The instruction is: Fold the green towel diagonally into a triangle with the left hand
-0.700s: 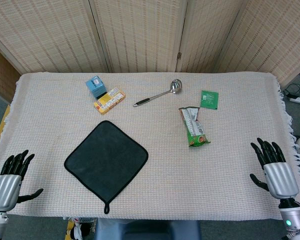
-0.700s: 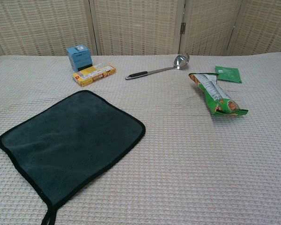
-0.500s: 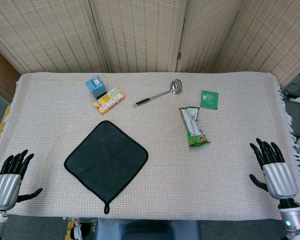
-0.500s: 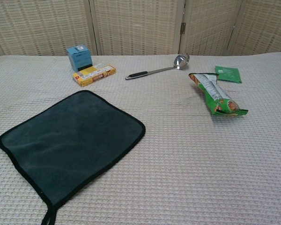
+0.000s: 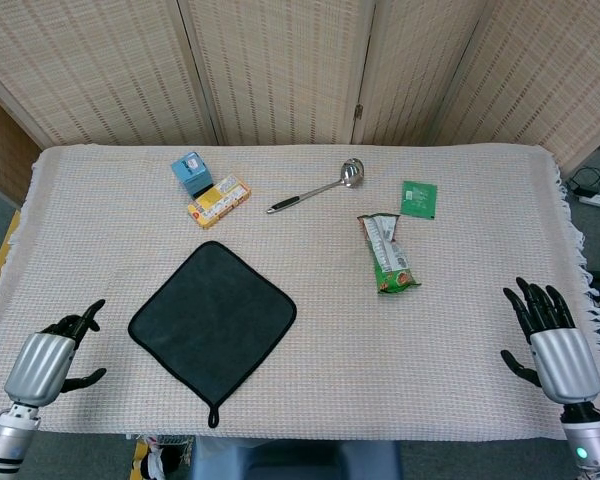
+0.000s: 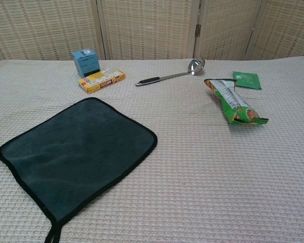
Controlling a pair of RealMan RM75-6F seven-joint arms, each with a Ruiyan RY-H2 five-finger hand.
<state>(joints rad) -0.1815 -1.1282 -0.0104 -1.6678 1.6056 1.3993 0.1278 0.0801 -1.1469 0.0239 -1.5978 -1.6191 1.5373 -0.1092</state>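
Task not begun, by the look of it. Green towel (image 5: 213, 327) lies fully flat and unfolded, set as a diamond in the lower left-centre of the head view, hanging loop at its bottom corner. No corner lifted, no crease.

Left hand (image 5: 50, 360), lower left corner of the head view: empty, fingers apart and pointing toward the towel's left corner, near it but not touching. Everything remains: reach a corner, pinch it, carry it across to the opposite corner, lay it down as a triangle.

Upper part of the frame, left to right: blue box (image 5: 191, 172), yellow packet (image 5: 219, 200) just beside it, ladle (image 5: 318, 186), snack bag (image 5: 388, 253), small green sachet (image 5: 419, 198). All but the yellow packet well apart from the towel.

Right hand (image 5: 552, 343), lower right corner: empty, fingers spread, idle at the table edge.

View differences: only the head view shows the hands; the chest view has neither in frame. The chest view shows the towel closer, its black edging and faint nap marks clear, though the loop is cut off at the bottom edge.
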